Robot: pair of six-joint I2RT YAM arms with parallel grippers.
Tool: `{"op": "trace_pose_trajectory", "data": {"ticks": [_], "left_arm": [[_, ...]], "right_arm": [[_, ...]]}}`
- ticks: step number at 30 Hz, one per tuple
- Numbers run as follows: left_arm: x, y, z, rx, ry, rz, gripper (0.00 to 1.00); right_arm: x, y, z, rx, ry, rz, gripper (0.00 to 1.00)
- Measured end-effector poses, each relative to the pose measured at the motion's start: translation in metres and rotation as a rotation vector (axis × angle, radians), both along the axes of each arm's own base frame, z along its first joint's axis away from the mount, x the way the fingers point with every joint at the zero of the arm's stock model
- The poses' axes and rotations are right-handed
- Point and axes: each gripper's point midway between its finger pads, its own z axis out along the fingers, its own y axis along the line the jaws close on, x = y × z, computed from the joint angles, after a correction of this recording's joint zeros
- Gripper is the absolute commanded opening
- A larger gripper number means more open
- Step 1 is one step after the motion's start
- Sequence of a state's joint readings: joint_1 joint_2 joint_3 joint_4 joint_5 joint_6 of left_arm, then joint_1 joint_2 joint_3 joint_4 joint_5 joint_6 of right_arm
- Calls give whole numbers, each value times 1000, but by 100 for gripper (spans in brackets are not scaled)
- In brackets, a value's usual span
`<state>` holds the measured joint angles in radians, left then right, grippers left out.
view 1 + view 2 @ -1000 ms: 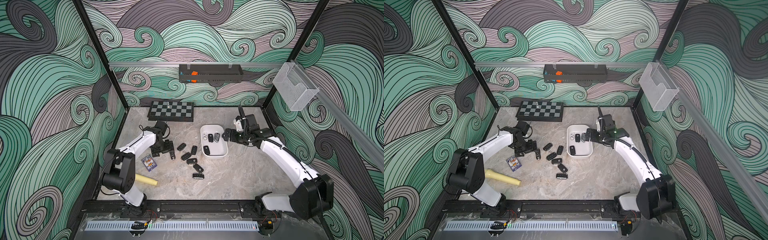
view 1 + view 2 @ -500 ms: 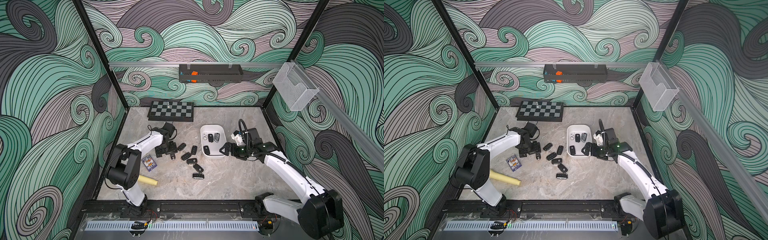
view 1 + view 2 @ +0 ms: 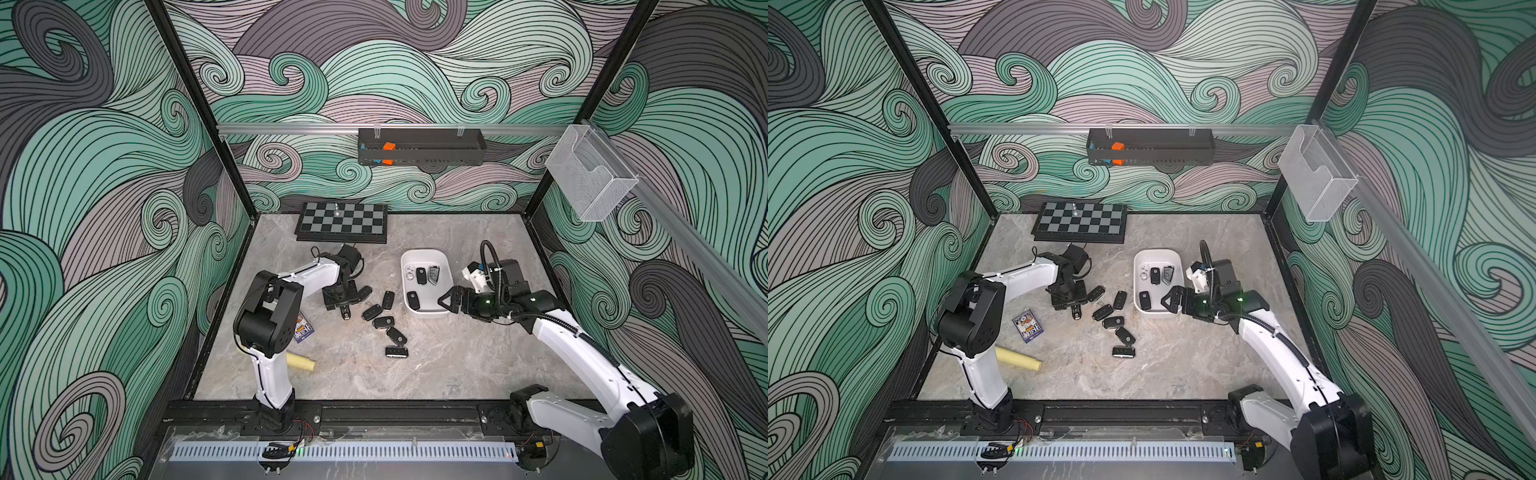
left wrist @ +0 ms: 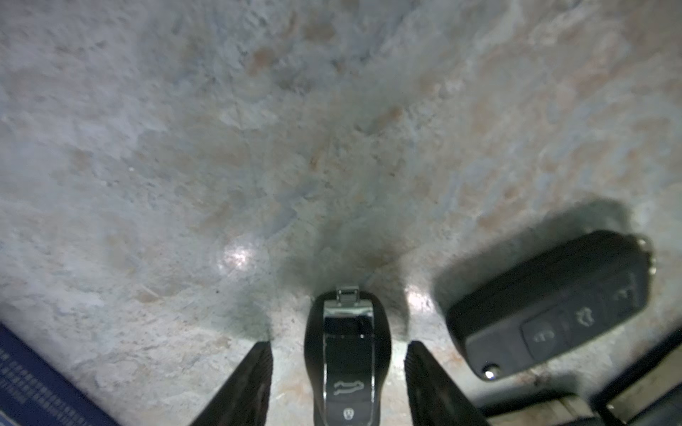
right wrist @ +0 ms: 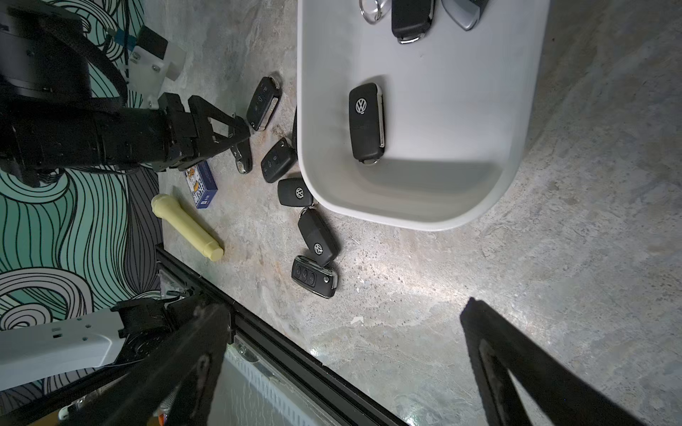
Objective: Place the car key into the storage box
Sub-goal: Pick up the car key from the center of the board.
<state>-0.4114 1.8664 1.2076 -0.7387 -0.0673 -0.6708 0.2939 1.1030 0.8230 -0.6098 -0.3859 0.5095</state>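
When set against the top views of one second earlier, note the left arm reached further in, elbow swung toward frame centre. Left gripper [image 3: 341, 300] eased slightly rightward over the car key [image 3: 345, 313], at the left end of the loose key fobs [image 3: 383, 322] on the table [image 3: 415, 374]. Jaws drawn closer together than before. Right gripper [image 3: 449, 300] pulled back from the upper right rim of the storage box [image 3: 426, 252] down to beside its lower right corner.

Left jaws: apart, one on each side of the car key [image 4: 347, 365]. Thin strip of table visible on both sides in the left wrist view, so no contact seen. Car key flat on the table, chrome end pointing away from the jaws, outside the storage box. Just beside it, at the right of that picture, a second black fob [image 4: 550, 306], clear of the fingers [image 4: 424, 376].

Right jaws: spread wide, holding nothing, over bare table in the right wrist view, with the storage box [image 5: 443, 110] at upper centre. Inside the box: three fobs and a key ring.
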Motion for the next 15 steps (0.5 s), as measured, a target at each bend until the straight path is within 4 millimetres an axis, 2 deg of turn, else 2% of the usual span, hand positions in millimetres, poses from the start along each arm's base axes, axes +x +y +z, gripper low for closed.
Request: {"op": "trace_pose_trajectory", "data": {"ticks": [10,15], "left_arm": [[-3,1,-7,16,-6,0,43],[-2,2,-6,20,-17,4,29]], "right_arm": [[0,0,-1,1,3,-3,99],[0,0,-3,-2,12,-2,99]]}}
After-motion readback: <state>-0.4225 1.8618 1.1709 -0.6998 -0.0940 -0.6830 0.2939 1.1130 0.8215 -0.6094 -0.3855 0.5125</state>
